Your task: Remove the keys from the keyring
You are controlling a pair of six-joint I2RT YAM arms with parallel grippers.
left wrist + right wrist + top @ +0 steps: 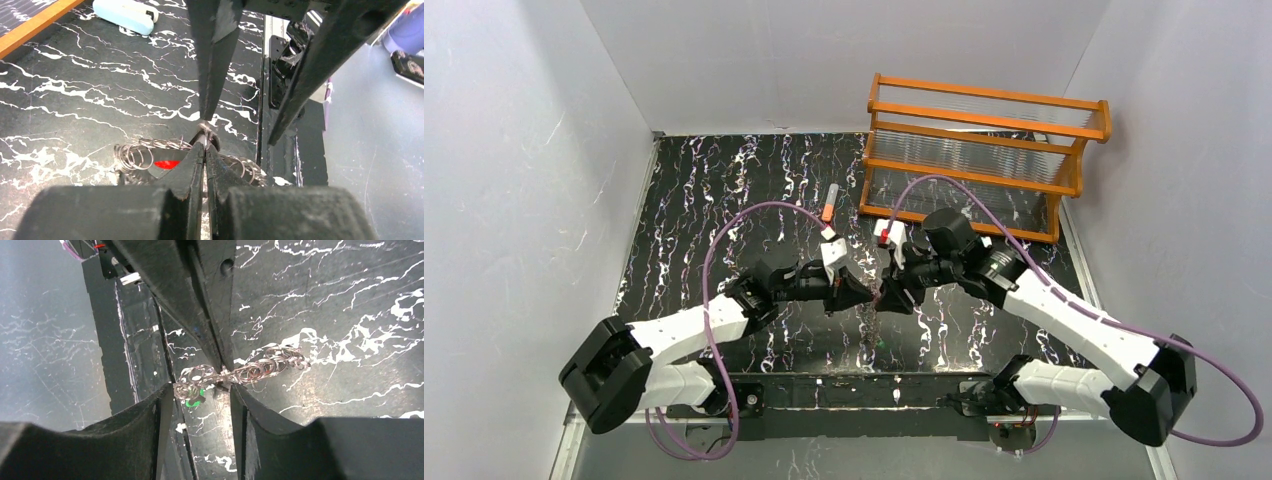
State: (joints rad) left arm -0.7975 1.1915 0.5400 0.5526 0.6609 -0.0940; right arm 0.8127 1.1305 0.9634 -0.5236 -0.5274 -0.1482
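Pinching the keyring [145, 155] at its middle, the left gripper [205, 145] has its fingers closed on the tangle of silvery wire loops, near the centre of the black marbled table [724, 200]. A red key [166, 164] sits among the loops, and a green key [192, 402] shows at one end. The right gripper [201, 390] faces it, fingers parted around the green-key end and clamping nothing. An orange rack [984, 150] stands at the far right, with an orange-and-grey tube [829, 205] to its left.
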